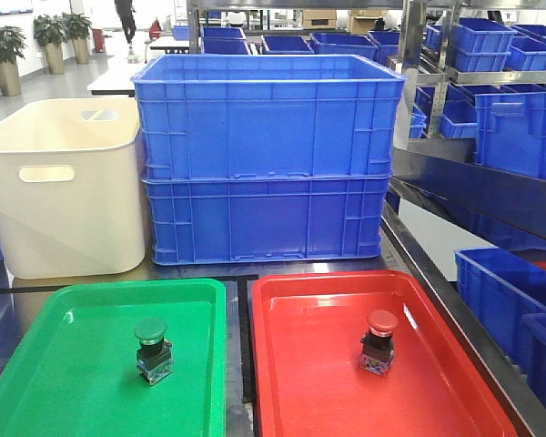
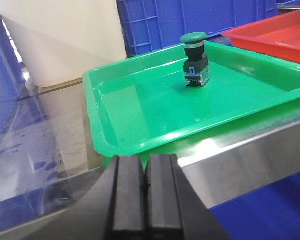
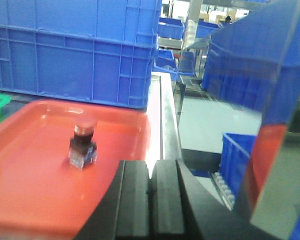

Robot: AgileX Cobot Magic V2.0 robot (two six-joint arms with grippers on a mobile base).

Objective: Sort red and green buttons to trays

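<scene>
The green button (image 1: 152, 349) stands upright in the green tray (image 1: 64, 382), left of the red tray (image 1: 318, 391). The red button (image 1: 379, 341) stands upright in the red tray. In the left wrist view the green button (image 2: 195, 59) sits far ahead of my left gripper (image 2: 145, 170), which is shut and empty, held short of the green tray's (image 2: 125, 145) near rim. In the right wrist view the red button (image 3: 83, 145) is ahead and to the left of my right gripper (image 3: 151, 175), also shut and empty, over the red tray's (image 3: 30, 200) right part. Neither gripper shows in the front view.
Two stacked deep blue crates (image 1: 268, 155) stand behind the trays, with a cream tub (image 1: 64, 187) to their left. A metal rack with more blue bins (image 1: 510, 91) runs along the right. The table's steel edge (image 2: 250, 160) lies just below the green tray.
</scene>
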